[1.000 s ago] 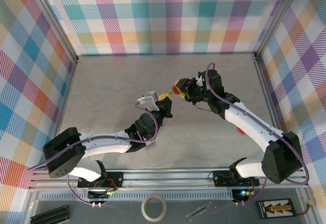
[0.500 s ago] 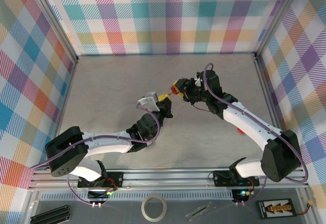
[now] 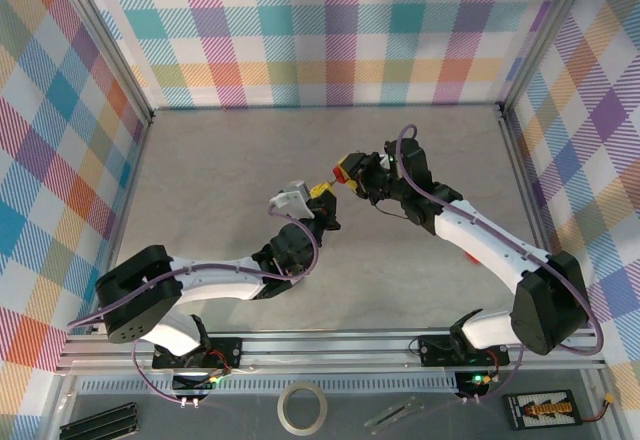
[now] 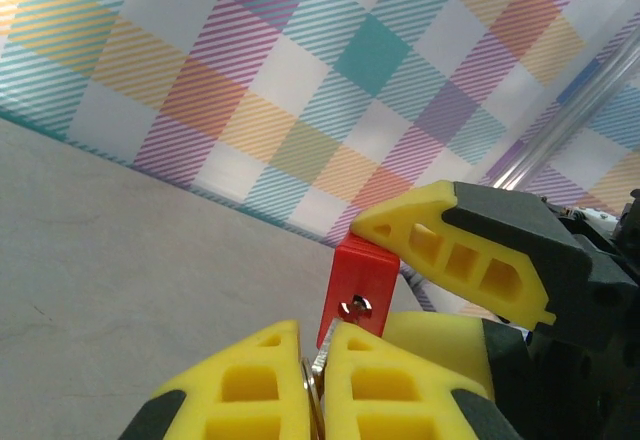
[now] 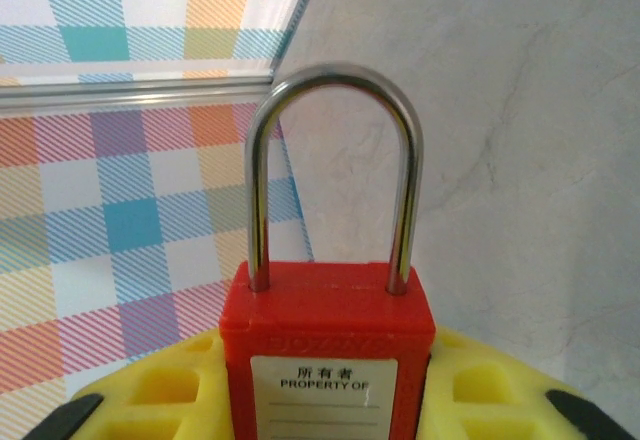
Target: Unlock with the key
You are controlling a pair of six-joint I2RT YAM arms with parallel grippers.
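Note:
My right gripper [image 5: 330, 380] is shut on a red padlock [image 5: 330, 350]. Its steel shackle [image 5: 330, 90] points up and has both legs seated in the body. In the left wrist view the padlock's bottom face [image 4: 372, 270] shows the keyhole [image 4: 356, 309]. My left gripper [image 4: 315, 335] is shut on the key [image 4: 325, 355]. The blade sticks out between the yellow fingers, its tip just below and left of the keyhole. From above, the left gripper [image 3: 322, 197] and the padlock [image 3: 346, 171] meet over the middle of the table.
Plaid walls and aluminium posts [image 3: 520, 70] close the grey table [image 3: 220, 170] on three sides. A small red object [image 3: 470, 255] lies partly under the right arm. A tape roll [image 3: 302, 406] sits below the front rail.
The right arm has carried the padlock slightly left, toward the left gripper. The left arm has shifted a little. Both grips are unchanged.

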